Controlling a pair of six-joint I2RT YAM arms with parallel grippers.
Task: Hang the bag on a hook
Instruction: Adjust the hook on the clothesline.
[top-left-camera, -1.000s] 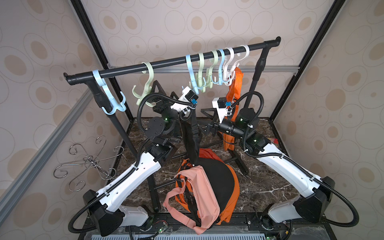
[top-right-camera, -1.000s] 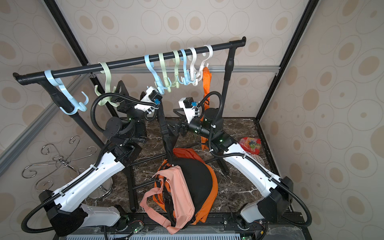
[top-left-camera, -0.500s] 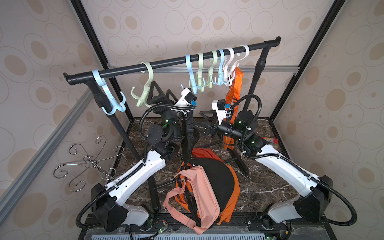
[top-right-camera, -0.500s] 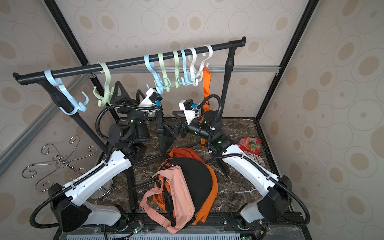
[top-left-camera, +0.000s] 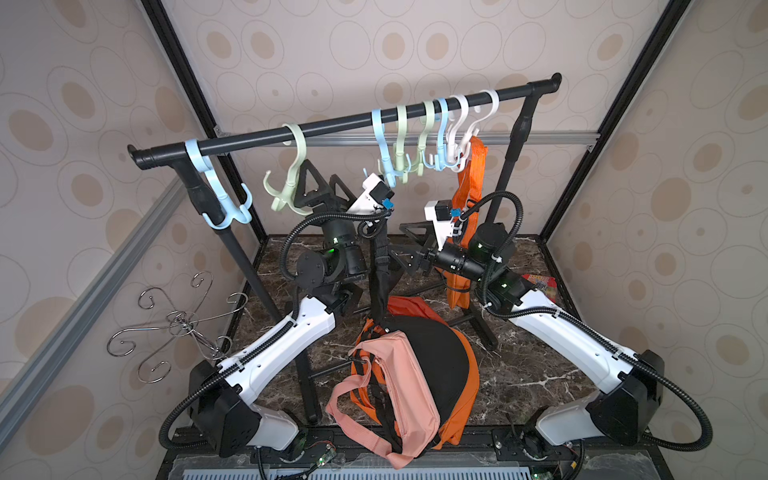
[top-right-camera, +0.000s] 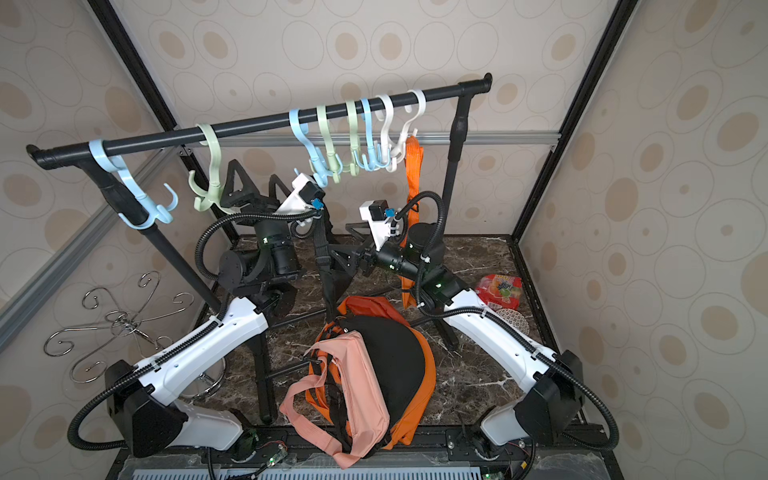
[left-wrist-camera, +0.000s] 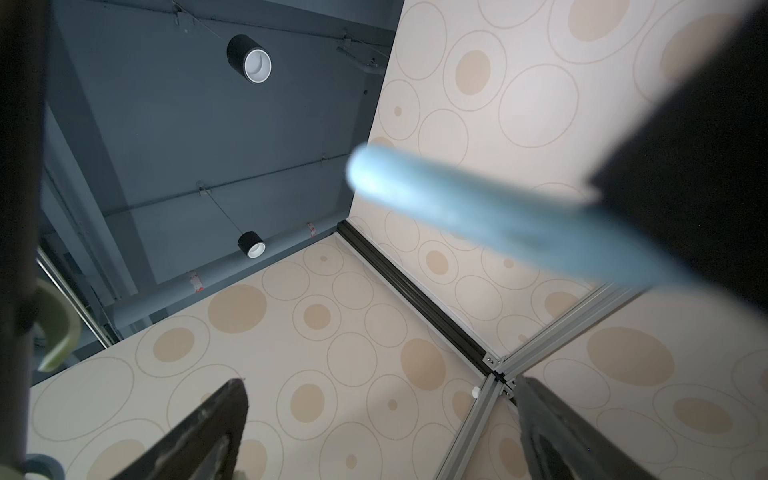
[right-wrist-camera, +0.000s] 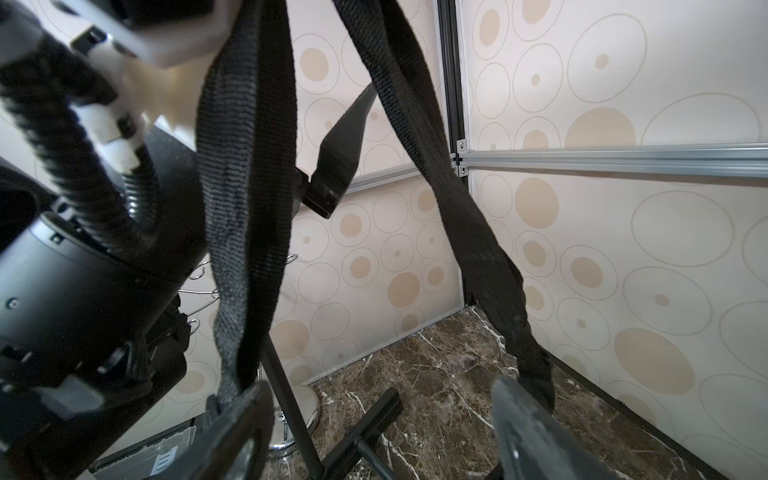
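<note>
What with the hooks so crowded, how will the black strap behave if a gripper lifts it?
Probably floppy: the black strap hangs in two limp strands, one twisted. Likely heavy to pull: its black-and-orange bag lies on the table under a pink bag. Its coarse weave should resist slipping.

Beige wallpaper with tan ovals covers the walls (top-left-camera: 415, 50), framed by black corner posts (top-left-camera: 191, 83) and aluminium rails (top-left-camera: 548, 137), above a dark marble floor (top-left-camera: 523, 365). Cylindrical spotlights (left-wrist-camera: 249, 64) hang from a blue-grey ceiling (left-wrist-camera: 187, 133).

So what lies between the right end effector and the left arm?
The black strap, rising in two strands from the black-and-orange bag. The right wrist view shows it best; both top views agree.
</note>
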